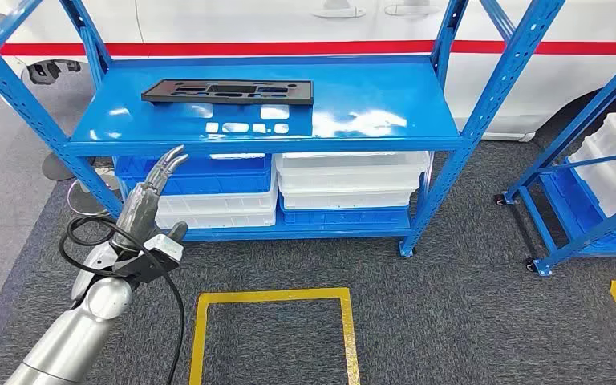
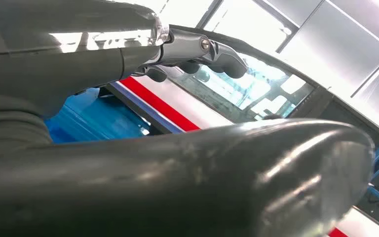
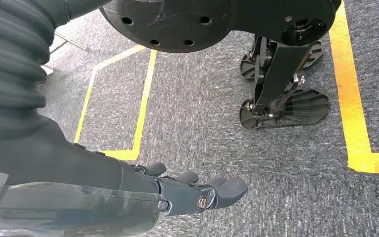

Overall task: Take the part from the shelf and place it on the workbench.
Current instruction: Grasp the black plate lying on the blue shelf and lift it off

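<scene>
A flat black panel part (image 1: 228, 91) with several cut-out slots lies on the top board of the blue shelf (image 1: 353, 120), toward its left back. My left hand (image 1: 154, 188) is raised in front of the shelf's front edge, below and left of the part, fingers stretched out and holding nothing. In the left wrist view the left hand (image 2: 187, 54) shows straight fingers against a white vehicle with a red stripe. My right hand (image 3: 192, 190) hangs over the grey carpet with fingers extended, holding nothing.
White and blue bins (image 1: 345, 180) are stacked on the shelf's lower level. A second blue rack (image 1: 585, 184) with white bins stands at the right. Yellow tape squares (image 1: 273, 321) mark the grey carpet. A white vehicle (image 1: 289, 24) is behind the shelf.
</scene>
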